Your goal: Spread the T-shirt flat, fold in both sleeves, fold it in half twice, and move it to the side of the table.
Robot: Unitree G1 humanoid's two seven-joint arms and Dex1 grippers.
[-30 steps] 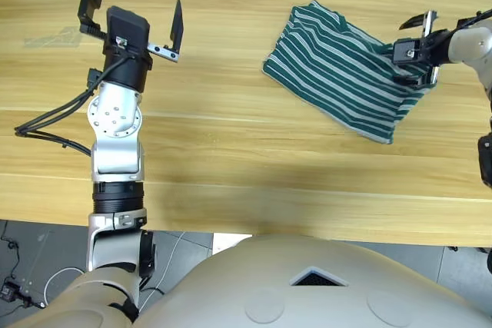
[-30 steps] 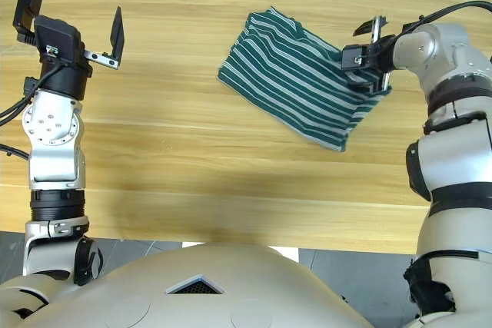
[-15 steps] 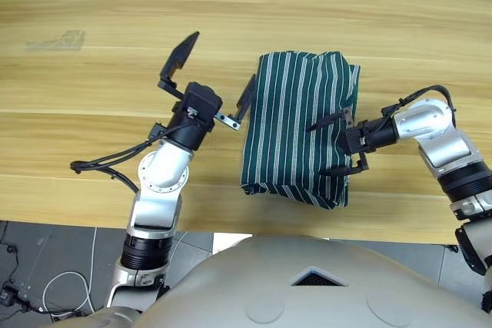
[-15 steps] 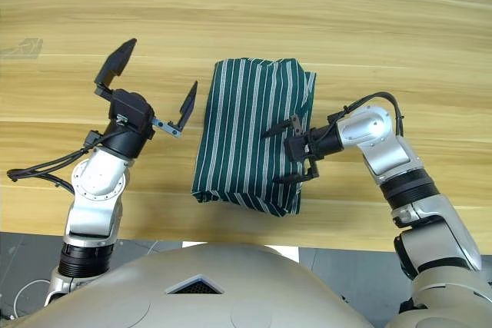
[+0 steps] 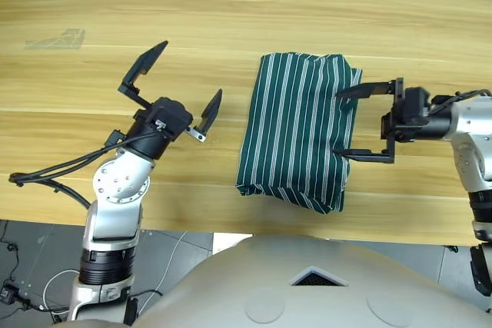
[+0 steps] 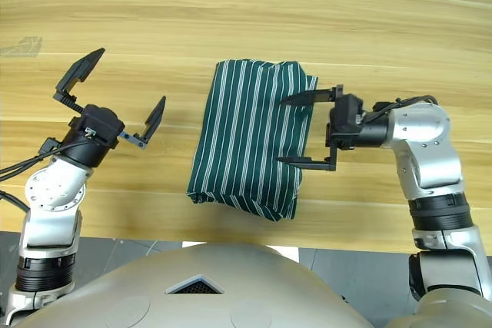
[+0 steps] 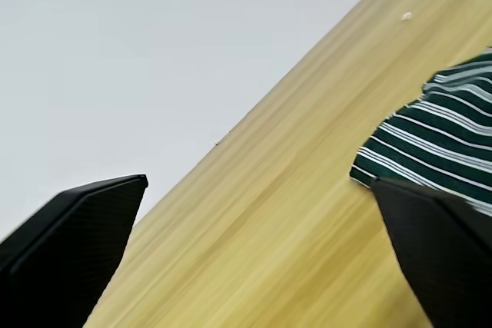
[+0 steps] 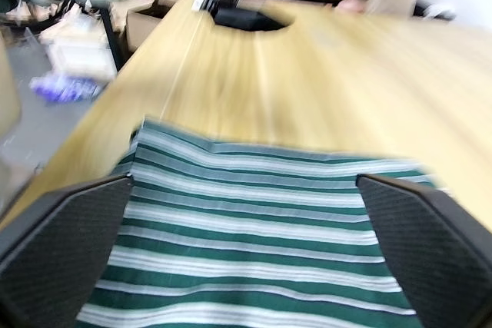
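the right pincer (image 5: 337, 124) is hovering spread wide at the folded t-shirt's (image 5: 292, 128) right edge, while the left pincer (image 5: 191, 68), equally spread, is hanging apart on the other side. the t-shirt is lying near the counter's (image 5: 231, 5) front edge.

The pale wooden bench (image 5: 231, 5) is of planked timber with a long straight grain, smooth, with a low satin sheen. The dark green T-shirt with thin white stripes (image 5: 296, 128) is soft knitted cloth, matt and faintly creased. The black left hand (image 5: 190, 69) and black right hand (image 5: 338, 124) look like hard plastic or composite, matt. Close up, the right hand's fingers (image 8: 54, 228) show a fine woven texture.
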